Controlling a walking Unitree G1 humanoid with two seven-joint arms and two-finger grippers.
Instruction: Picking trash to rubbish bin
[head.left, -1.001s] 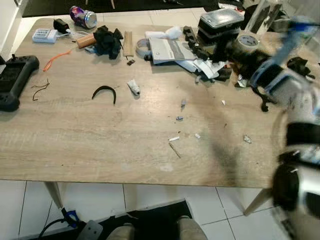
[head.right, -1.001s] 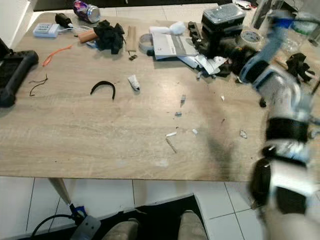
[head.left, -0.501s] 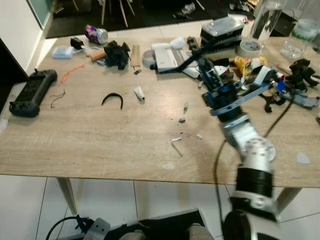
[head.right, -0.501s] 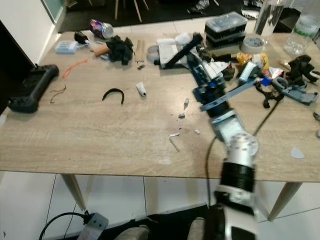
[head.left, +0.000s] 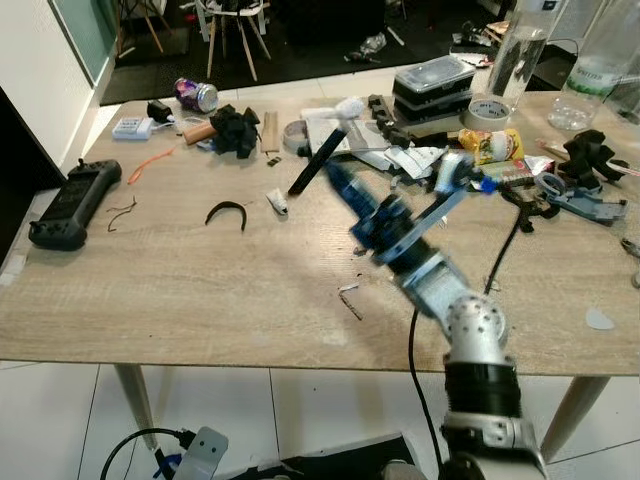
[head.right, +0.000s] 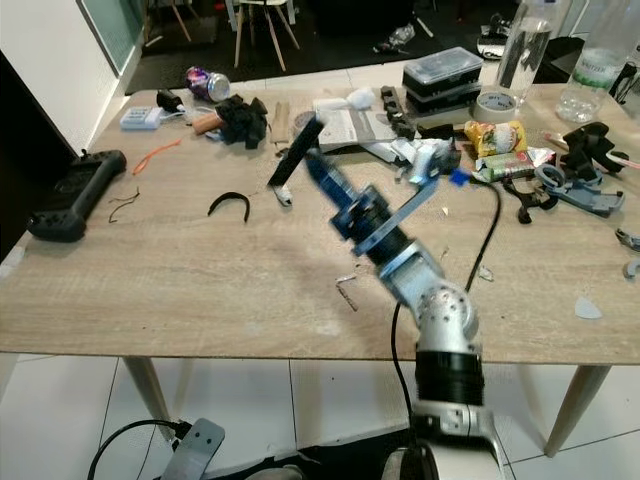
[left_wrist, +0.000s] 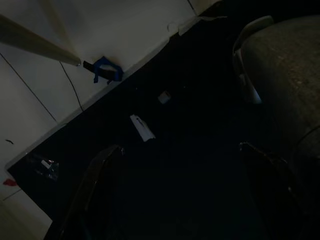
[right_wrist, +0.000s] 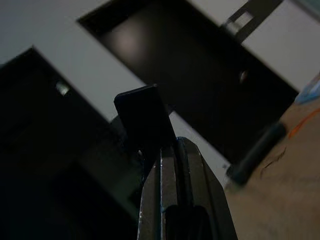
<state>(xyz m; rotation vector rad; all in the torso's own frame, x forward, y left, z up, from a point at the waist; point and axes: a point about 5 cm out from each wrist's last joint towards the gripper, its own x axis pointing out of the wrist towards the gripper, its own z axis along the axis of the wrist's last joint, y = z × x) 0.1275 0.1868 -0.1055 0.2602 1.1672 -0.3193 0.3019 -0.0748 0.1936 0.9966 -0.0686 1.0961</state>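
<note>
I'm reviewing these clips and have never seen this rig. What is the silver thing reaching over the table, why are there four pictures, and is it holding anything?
It is a walking humanoid robot's right arm. Its right gripper, two long black fingers, reaches out above the wooden table. The two wide pictures come from the two eyes of a head camera looking down. The two dark ones come from wrist cameras: the left wrist view shows the left gripper hanging open over a dark mat with white scraps; the right wrist view looks along the right fingers, closed on a black object that sticks out past their tips. On the table lie a crushed can, a black game controller, a curved black strip, a tape roll and small scraps.
</note>
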